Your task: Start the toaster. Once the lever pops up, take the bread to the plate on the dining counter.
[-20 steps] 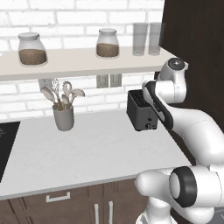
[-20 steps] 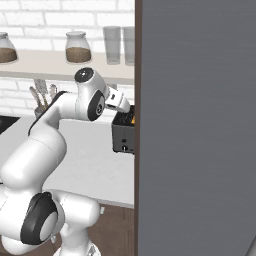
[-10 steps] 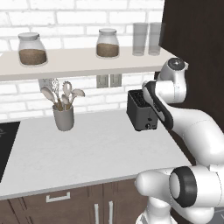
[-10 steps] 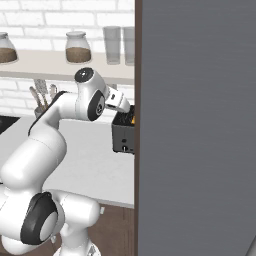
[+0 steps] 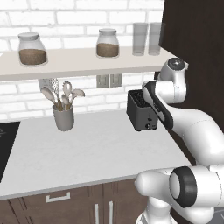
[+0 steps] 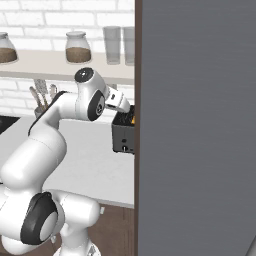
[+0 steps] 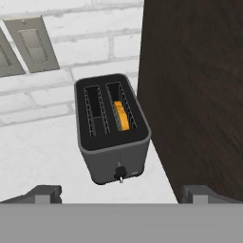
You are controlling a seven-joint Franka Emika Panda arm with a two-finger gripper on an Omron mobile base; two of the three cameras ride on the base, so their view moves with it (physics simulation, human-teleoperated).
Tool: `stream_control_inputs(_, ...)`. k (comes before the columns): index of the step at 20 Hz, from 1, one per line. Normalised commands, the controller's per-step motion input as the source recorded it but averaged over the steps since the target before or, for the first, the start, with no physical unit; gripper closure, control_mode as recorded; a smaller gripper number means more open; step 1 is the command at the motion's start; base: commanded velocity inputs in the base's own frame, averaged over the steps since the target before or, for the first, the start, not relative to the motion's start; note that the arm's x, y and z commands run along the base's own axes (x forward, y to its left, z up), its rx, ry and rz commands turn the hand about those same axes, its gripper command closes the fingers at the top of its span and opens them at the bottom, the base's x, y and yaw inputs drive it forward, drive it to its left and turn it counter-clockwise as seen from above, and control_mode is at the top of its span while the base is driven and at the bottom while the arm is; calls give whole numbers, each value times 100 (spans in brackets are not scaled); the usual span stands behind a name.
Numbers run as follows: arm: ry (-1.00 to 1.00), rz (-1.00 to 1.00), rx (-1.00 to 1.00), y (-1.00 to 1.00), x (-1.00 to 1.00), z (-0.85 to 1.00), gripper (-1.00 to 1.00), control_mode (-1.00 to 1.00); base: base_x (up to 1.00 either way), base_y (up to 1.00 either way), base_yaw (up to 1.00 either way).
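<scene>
The arm (image 5: 197,131) is glossy white, built of rounded, bulbous segments. Dark grey to black rings band its joints, with 1 broad black ring at the lower joint (image 6: 37,220). A grey round cap tops the upper joint (image 5: 176,64). A black strip edges the forearm (image 5: 157,107).

You see the white arm (image 6: 55,130) reach toward the black toaster (image 6: 123,136), which stands on the pale worktop (image 6: 90,165) beside a wide grey panel (image 6: 195,125). Above, a shelf (image 6: 50,62) carries two jars (image 6: 78,47) and two glasses (image 6: 112,44).
</scene>
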Motion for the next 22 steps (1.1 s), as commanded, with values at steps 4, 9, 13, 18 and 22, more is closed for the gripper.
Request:
stream_control_inputs(4, 0, 0, 0, 0, 0, 0, -100, -100, 0, 0, 0)
stream_control_inputs(9, 0, 0, 0, 0, 0, 0, -100, -100, 0, 0, 0)
stream_control_inputs(13, 0, 0, 0, 0, 0, 0, -100, -100, 0, 0, 0)
stream_control_inputs(18, 0, 0, 0, 0, 0, 0, -100, -100, 0, 0, 0)
stream_control_inputs(22, 0, 0, 0, 0, 0, 0, -100, -100, 0, 0, 0)
